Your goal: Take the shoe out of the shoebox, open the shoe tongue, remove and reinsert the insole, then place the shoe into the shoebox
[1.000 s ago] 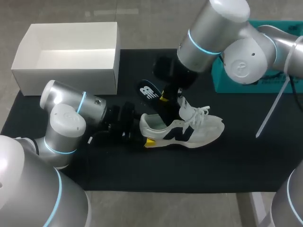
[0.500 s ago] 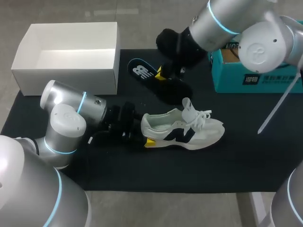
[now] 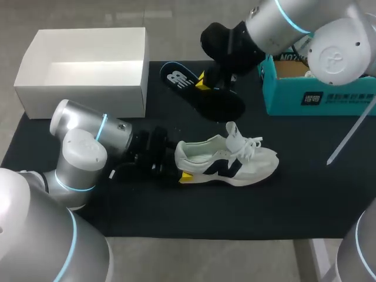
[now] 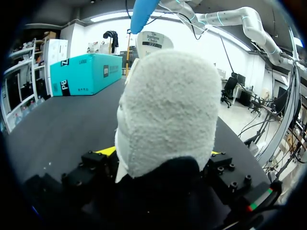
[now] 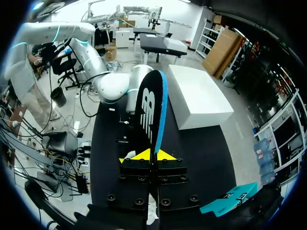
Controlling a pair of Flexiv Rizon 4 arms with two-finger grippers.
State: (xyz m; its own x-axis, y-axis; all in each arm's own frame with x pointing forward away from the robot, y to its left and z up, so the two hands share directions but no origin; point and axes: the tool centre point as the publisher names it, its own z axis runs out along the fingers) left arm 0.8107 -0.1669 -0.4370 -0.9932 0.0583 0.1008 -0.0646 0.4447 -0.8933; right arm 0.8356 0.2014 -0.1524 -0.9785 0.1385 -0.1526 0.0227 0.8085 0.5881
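Observation:
A white sneaker [image 3: 229,161] with a dark logo stands upright on the black mat [image 3: 176,205], toe pointing right. My left gripper [image 3: 179,170] holds its heel, one yellow tip on each side. In the left wrist view the fuzzy white heel [image 4: 165,110] fills the space between the fingers of that gripper [image 4: 160,152]. My right gripper [image 3: 202,82] hangs above the mat behind the shoe, shut on the black insole [image 3: 179,79]. In the right wrist view the insole [image 5: 151,112] stands edge-on from the closed tips of the gripper [image 5: 152,154]. The white shoebox [image 3: 82,101] sits open and empty at the back left.
A teal box [image 3: 320,100] stands at the mat's back right, under my right arm. The white shoebox [image 5: 199,96] and my left arm [image 5: 115,86] show beyond the insole in the right wrist view. Bare mat lies in front of the shoe.
My right gripper has drawn the insole up out of the shoe. The left arm and the shoe have stayed put.

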